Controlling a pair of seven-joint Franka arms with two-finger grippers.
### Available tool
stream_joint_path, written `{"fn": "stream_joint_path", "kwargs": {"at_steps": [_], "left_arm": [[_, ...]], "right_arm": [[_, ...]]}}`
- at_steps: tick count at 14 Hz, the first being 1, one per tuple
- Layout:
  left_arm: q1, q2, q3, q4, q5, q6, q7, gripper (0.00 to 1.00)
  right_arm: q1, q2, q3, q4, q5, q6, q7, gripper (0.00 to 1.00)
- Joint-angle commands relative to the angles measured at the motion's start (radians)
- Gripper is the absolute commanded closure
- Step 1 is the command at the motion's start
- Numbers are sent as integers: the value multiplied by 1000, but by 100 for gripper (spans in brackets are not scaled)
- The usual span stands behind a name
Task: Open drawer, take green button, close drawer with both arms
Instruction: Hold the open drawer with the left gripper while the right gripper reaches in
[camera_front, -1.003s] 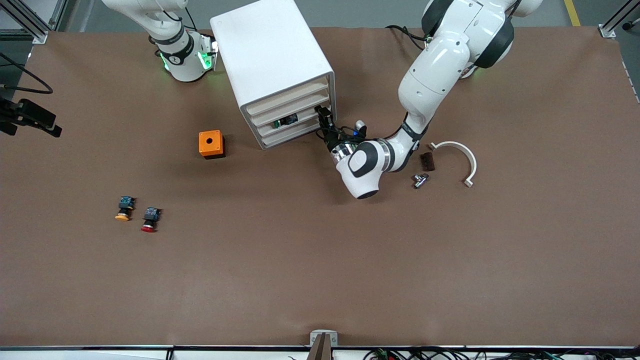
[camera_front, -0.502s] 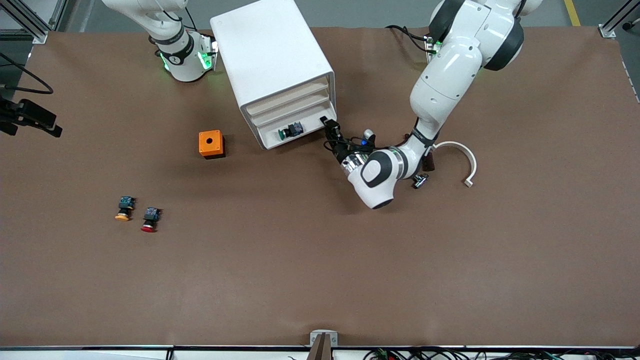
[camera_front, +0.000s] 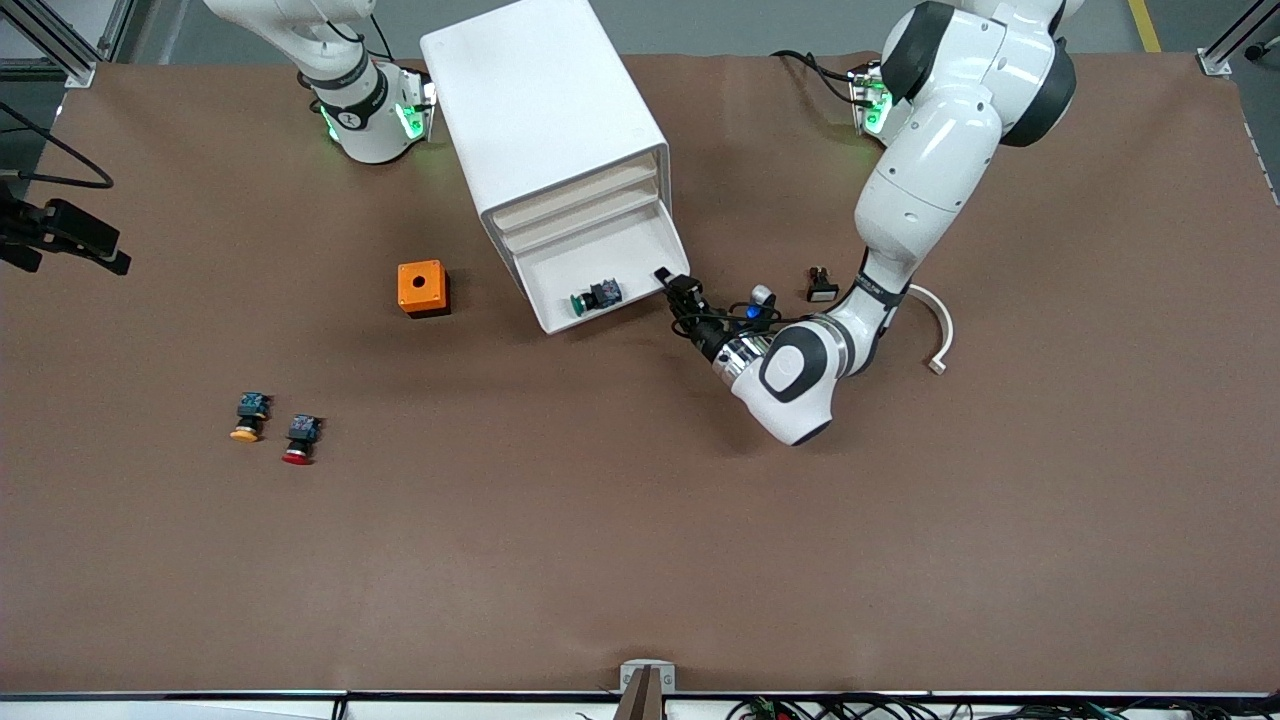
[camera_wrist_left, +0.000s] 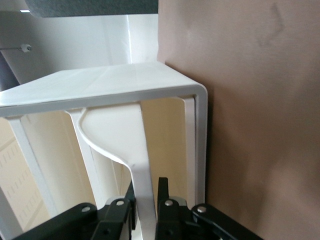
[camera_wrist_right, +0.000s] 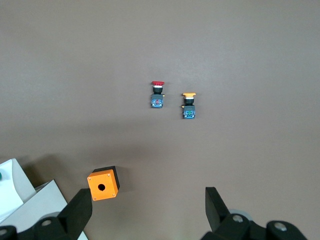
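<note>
I see the drawer (camera_front: 600, 275) pulled out of the white cabinet (camera_front: 545, 130) at upper centre of the front view, with the green-capped button (camera_front: 594, 298) lying in it near its front edge. My left gripper (camera_front: 668, 282) sits at the drawer's front corner, jaws clamped on the drawer's thin front lip (camera_wrist_left: 142, 185). My right gripper (camera_wrist_right: 147, 212) waits high over the table, jaws spread wide and empty, off to one side of the orange box (camera_wrist_right: 103, 184), with the red-capped button (camera_wrist_right: 157, 94) and yellow-capped button (camera_wrist_right: 189, 105) mid-frame.

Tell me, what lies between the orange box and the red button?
Nothing: the front view shows bare table between the orange box and the red button.
</note>
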Motion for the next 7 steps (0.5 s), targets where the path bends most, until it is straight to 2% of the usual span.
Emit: {"fn": "stream_joint_path", "kwargs": {"at_steps": [1,4,5,6,7], "left_arm": [[13,0,25,10,-7,26,17,80],[12,2,31,16,-6,28,25,78],[13,2,31,16,-6,28,25,75],[13,2,31,16,-6,28,25,66],[13,2,31,16,-9,31,24,34]], "right_arm": [[25,0,6,4,-1,-6,88,0],[97,6,6,-6,-1,-10,261,0],[122,9,6,-11,-1,-10,318,0],[148,17,6,-13,-1,-10,400,0],[180,23,6,-13,0,-16,488,0]]}}
